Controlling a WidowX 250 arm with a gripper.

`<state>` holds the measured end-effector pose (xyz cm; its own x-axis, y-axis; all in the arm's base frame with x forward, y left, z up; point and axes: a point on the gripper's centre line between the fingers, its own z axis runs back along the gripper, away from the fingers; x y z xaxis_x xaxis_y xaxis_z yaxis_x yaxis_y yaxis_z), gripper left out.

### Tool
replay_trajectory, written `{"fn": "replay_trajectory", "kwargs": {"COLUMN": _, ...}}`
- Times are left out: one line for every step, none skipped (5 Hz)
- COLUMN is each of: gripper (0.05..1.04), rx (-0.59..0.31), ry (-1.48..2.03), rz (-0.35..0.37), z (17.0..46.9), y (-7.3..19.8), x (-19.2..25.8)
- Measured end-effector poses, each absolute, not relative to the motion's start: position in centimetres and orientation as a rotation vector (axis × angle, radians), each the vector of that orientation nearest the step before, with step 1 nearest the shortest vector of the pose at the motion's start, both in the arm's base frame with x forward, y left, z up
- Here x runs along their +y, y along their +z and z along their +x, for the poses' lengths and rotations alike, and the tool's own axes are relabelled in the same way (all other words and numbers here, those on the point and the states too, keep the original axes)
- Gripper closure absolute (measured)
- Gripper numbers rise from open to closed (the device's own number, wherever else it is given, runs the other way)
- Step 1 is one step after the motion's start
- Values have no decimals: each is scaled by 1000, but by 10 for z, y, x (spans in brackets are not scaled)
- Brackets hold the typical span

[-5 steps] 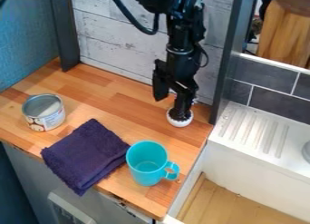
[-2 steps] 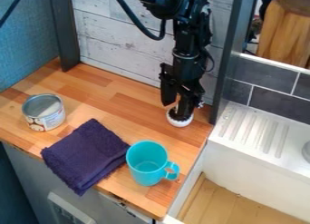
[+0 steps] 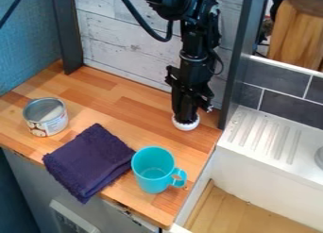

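I have my gripper point(image 3: 185, 120) closed on the white bowl point(image 3: 186, 127), on the surface point(image 3: 120, 102) beyond the mug point(image 3: 150, 180) and cloth point(image 3: 88, 161).

A wooden tabletop point(image 3: 126, 112) carries an open can point(image 3: 45, 117), folded purple cloth point(image 3: 90, 162) and turquoise mug point(image 3: 153, 170). Farther back is a white round object point(image 3: 187, 127).

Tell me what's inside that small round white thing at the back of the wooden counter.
The gripper's dark lower end comes down over the top of the small round white thing. Whatever else may be inside is covered, so I can't tell.
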<state>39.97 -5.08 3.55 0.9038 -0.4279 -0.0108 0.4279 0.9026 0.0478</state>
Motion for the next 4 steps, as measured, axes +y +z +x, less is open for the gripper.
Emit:
{"fn": "replay_trajectory", "kwargs": {"gripper": 844, "rx": 2, "ry": -440, "rz": 48, "z": 400, "y": 35, "x": -51}}
{"fn": "replay_trajectory", "kwargs": {"gripper": 844, "rx": -2, "ry": -442, "rz": 31, "z": 397, "y": 41, "x": -53}}
{"fn": "replay_trajectory", "kwargs": {"gripper": 844, "rx": -89, "ry": -405, "rz": 31, "z": 397, "y": 81, "x": -46}}
{"fn": "replay_trajectory", "kwargs": {"gripper": 844, "rx": -108, "ry": -289, "rz": 78, "z": 391, "y": 100, "x": -1}}
